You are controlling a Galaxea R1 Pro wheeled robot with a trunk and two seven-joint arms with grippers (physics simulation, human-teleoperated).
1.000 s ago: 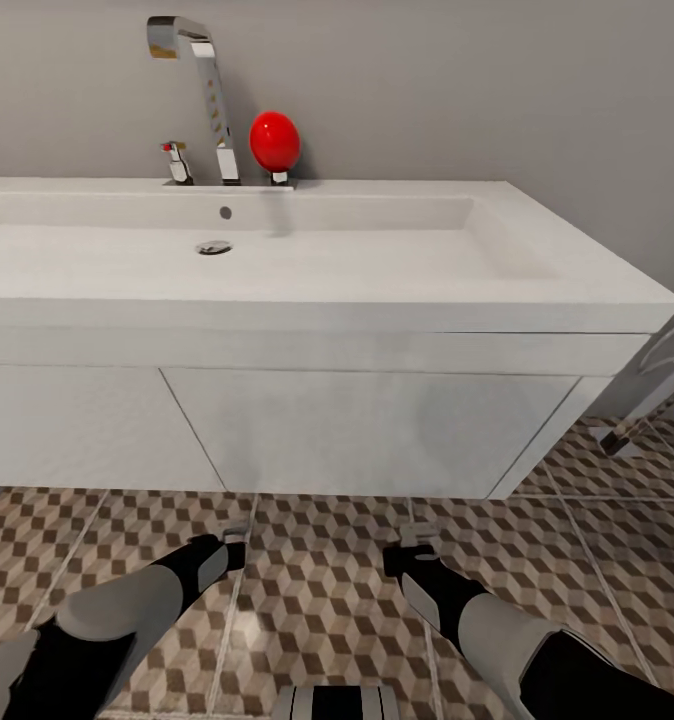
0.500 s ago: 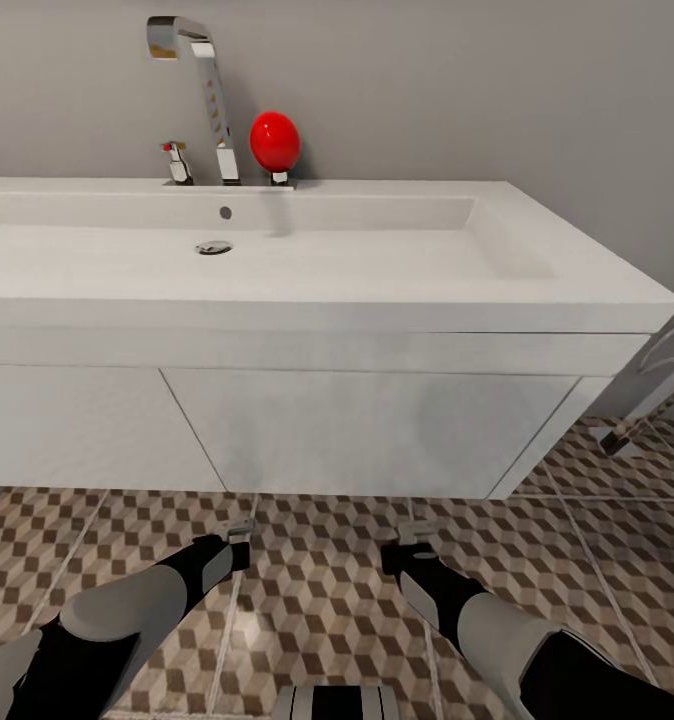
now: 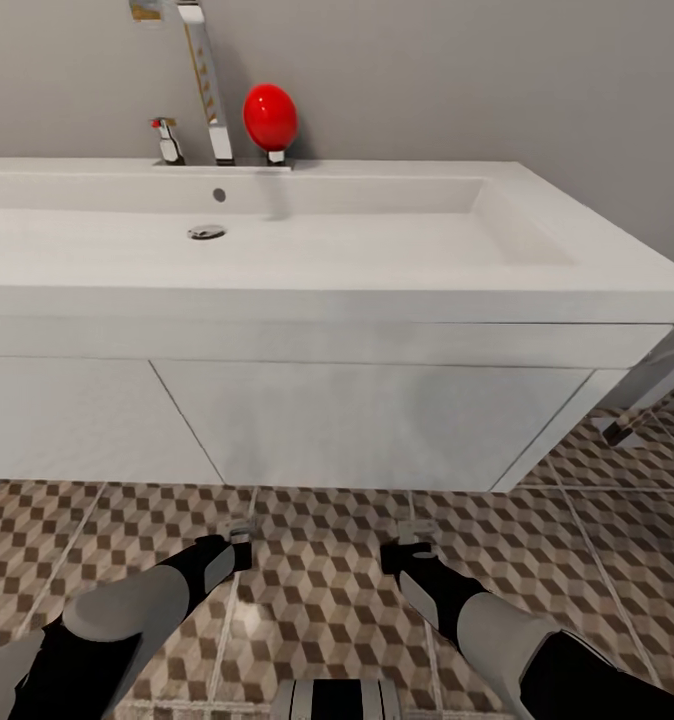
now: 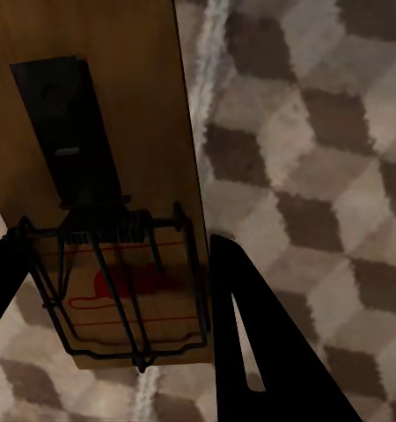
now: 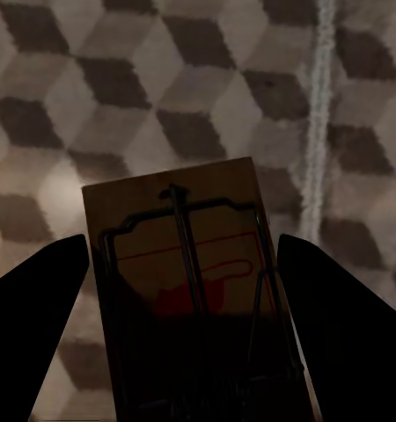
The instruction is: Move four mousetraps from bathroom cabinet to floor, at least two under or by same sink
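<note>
Both arms reach low over the bathroom floor (image 3: 317, 580) in front of the bathroom sink (image 3: 377, 420). The left gripper (image 3: 239, 530) jaws clamp one wooden mousetrap (image 4: 119, 264); the right gripper (image 3: 412, 528) jaws clamp another mousetrap (image 5: 194, 290), both above the tiles.

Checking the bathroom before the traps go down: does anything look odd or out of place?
Nothing spilled or broken. One oddity: a red egg-shaped thing stands on the sink ledge beside the tap.
</note>
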